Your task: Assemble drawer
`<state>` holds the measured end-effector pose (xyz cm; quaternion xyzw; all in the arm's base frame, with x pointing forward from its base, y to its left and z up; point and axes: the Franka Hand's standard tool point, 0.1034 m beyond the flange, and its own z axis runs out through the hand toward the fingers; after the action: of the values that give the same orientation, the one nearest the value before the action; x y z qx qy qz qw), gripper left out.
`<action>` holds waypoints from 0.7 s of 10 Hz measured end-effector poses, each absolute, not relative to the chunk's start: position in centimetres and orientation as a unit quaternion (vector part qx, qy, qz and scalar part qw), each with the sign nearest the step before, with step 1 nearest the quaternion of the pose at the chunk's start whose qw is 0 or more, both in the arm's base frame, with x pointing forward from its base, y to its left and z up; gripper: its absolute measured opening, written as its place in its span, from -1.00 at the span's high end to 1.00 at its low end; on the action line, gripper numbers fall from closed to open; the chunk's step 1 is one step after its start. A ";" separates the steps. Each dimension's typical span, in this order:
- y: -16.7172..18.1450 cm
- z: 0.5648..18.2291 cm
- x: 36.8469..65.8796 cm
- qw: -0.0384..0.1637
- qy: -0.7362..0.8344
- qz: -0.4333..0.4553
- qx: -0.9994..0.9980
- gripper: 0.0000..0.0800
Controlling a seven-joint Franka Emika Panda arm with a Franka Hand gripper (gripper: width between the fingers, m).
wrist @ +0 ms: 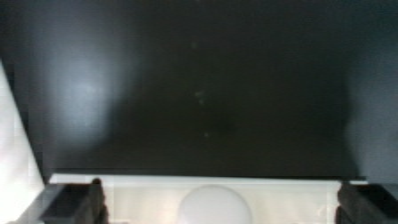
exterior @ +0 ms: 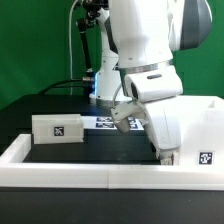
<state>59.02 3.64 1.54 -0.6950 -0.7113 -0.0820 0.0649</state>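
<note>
At the exterior view's right stands the drawer's tall white shell [exterior: 196, 125], with a square tag low on its front. A small white tray [exterior: 56, 128] with a tag lies on the black table at the exterior view's left. My gripper [wrist: 214, 197] hangs low next to the shell, under the white arm [exterior: 150, 60]. In the wrist view its dark fingers [wrist: 71, 203] stand wide apart, open. Between them lies a white part with a rounded bump [wrist: 214, 207]. Whether the pads touch that part is not clear.
A long low white border rail [exterior: 90, 172] runs along the table's front and left side. The marker board [exterior: 103, 122] lies flat behind the arm. Cables and a stand rise at the back. Black tabletop [wrist: 214, 90] fills most of the wrist view.
</note>
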 end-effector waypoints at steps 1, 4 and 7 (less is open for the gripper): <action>3.6 1.6 59.1 0.063 -0.711 -0.079 -0.696 -0.62; 0.3 1.8 58.9 0.067 -0.708 -0.072 -0.700 -0.62; -5.0 2.3 57.8 0.061 -0.677 -0.069 -0.730 -0.62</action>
<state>57.84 -4.95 2.25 -0.7300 -0.6772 -0.0689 0.0605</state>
